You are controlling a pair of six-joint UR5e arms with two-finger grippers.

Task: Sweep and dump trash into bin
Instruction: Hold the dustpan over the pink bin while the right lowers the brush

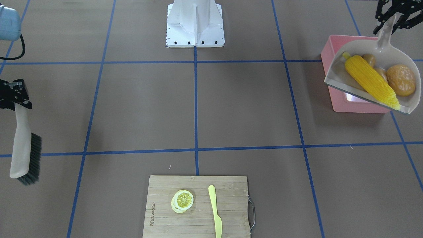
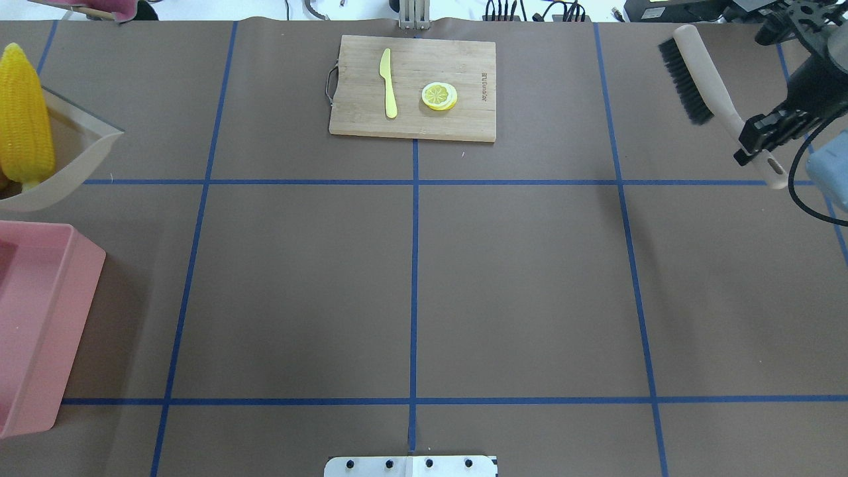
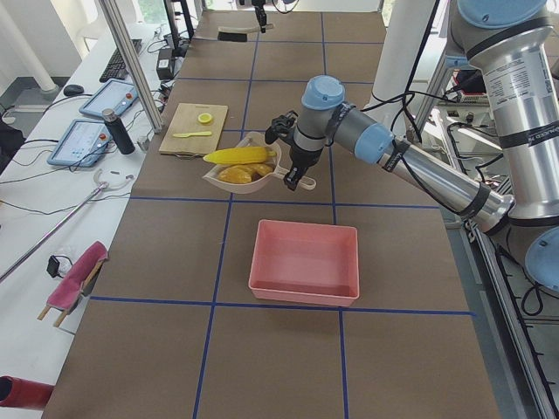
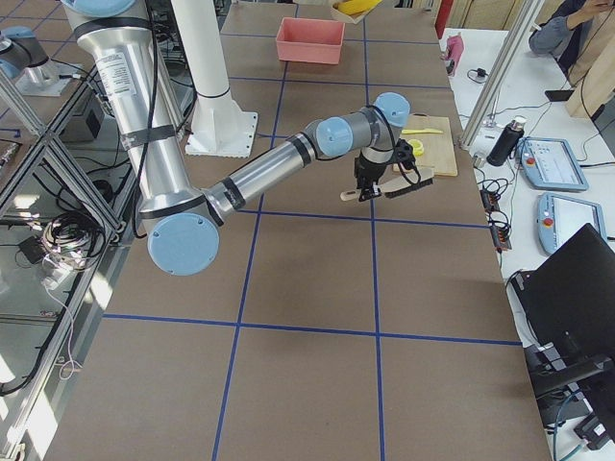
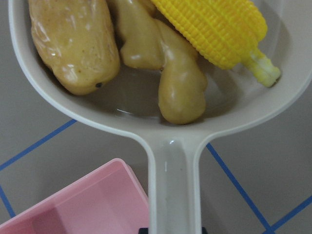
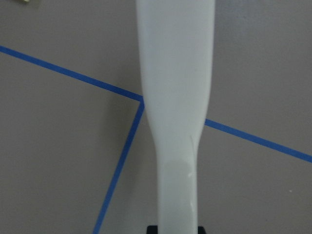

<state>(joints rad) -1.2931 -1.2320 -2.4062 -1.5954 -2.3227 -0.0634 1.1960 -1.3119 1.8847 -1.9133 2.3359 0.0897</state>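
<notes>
Left hand [image 1: 389, 23] was pinching the tip of the beige dustpan's [image 1: 383, 43] handle, fingers pressed onto it, and I had the pan up off the bench [image 1: 231, 105], its scoop reaching away from the hand. All three bits of trash sat in that pan: the yellow corn cob [image 1: 370, 81] lay lengthwise with its tip poking past the pan's front lip, the brown-golden potato [image 1: 401, 80] sat beside it, and the knobbly tan ginger root [image 5: 178, 83] lay between the two, touching both, as my left wrist view showed it. The pink bin [image 3: 306, 257] stood on the bench at my left end, right by the pan. From the front camera the pan overlapped it, but from the end camera the pan hung beyond the bin's far wall, so I could not say it was squarely over the opening. One corner of the bin showed just under the handle in the wrist view. Over on the other side, right hand [image 2: 762, 142] was clamped on the pale handle of the brush [image 2: 702, 73], which it held clear of the bench with the dark bristles pointing away from the robot's base. Well apart from all this, at the bench's far edge, the wooden cutting board [image 2: 358, 99] carried the lemon slice [image 2: 439, 96] and the pale yellow knife [image 2: 388, 83], side by side, not touching.
</notes>
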